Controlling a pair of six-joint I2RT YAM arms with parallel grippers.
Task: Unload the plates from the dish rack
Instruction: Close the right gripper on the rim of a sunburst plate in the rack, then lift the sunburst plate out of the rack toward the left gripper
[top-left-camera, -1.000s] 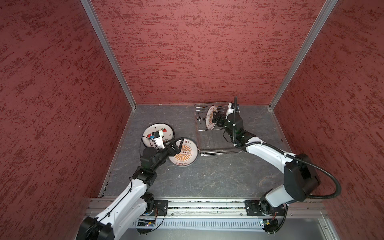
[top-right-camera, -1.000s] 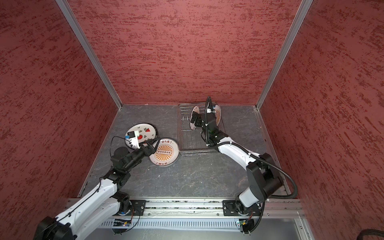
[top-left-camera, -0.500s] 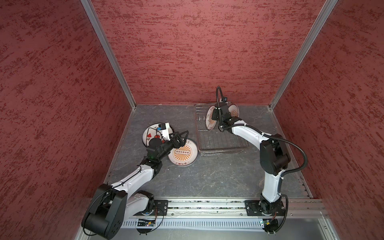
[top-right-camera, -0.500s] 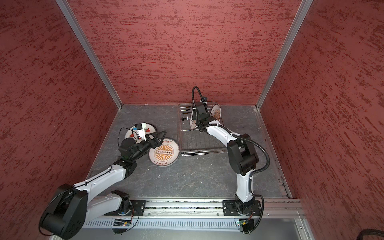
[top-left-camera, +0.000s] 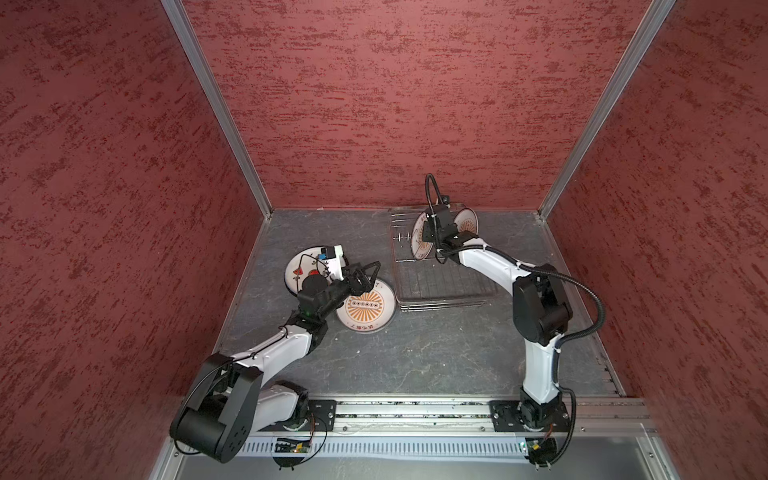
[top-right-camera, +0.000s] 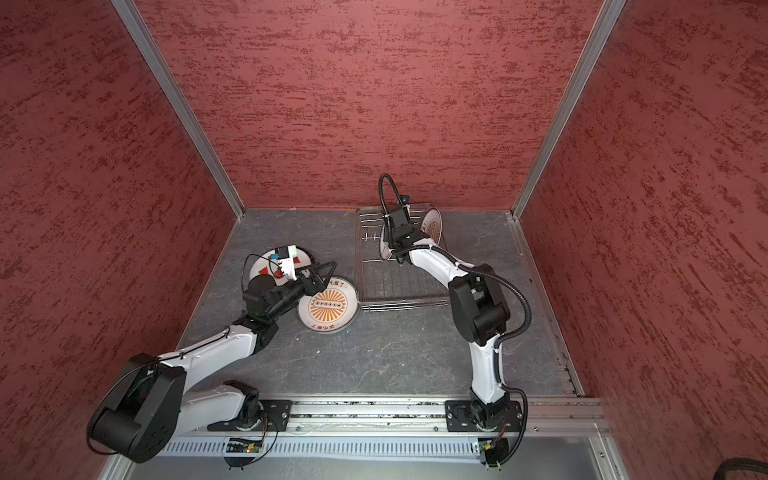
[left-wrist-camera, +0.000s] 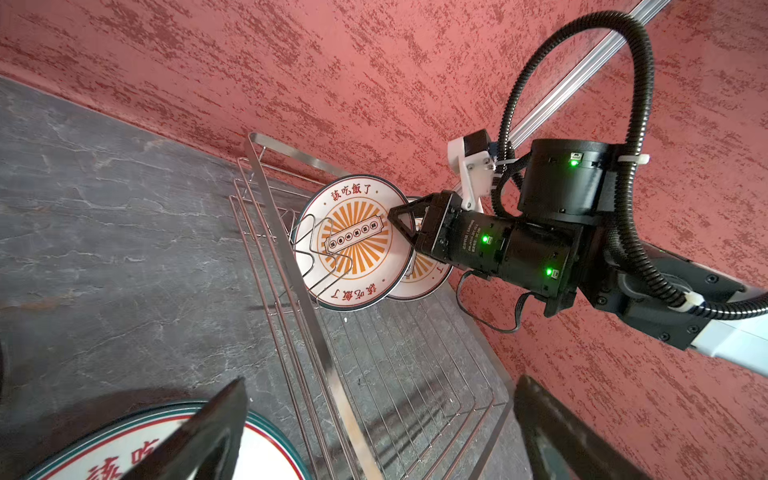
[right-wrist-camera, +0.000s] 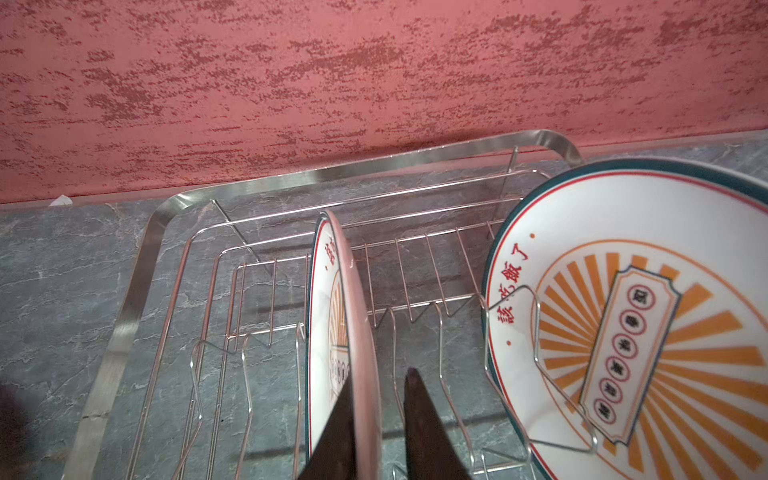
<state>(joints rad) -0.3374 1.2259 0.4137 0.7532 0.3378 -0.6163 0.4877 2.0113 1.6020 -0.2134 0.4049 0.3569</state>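
Note:
The silver wire dish rack (top-left-camera: 440, 286) (top-right-camera: 399, 286) stands at the back right. Two sunburst plates stand in it. My right gripper (top-left-camera: 427, 235) (right-wrist-camera: 380, 374) is shut on the rim of the left plate (top-left-camera: 417, 245) (right-wrist-camera: 328, 316) (left-wrist-camera: 353, 245), one finger on each face. The other plate (top-left-camera: 467, 222) (right-wrist-camera: 644, 332) leans to the right of it. A third sunburst plate (top-left-camera: 365, 309) (top-right-camera: 328, 305) lies flat on the table beside the rack. A watermelon plate (top-left-camera: 297, 270) lies left of it, half hidden by my left wrist. My left gripper (top-left-camera: 368, 272) (left-wrist-camera: 380, 436) hangs open and empty over the flat sunburst plate's far edge.
Red textured walls (top-left-camera: 395, 104) close in the grey table (top-left-camera: 415, 353) on three sides; the rack sits close against the back wall. A metal rail (top-left-camera: 415, 409) with both arm bases runs along the front edge. The rack's near half (left-wrist-camera: 415, 374) holds nothing.
My right jaws have closed from wide open onto the standing plate's rim, and that gripper has come down. My left gripper has shifted slightly toward the rack, still open.

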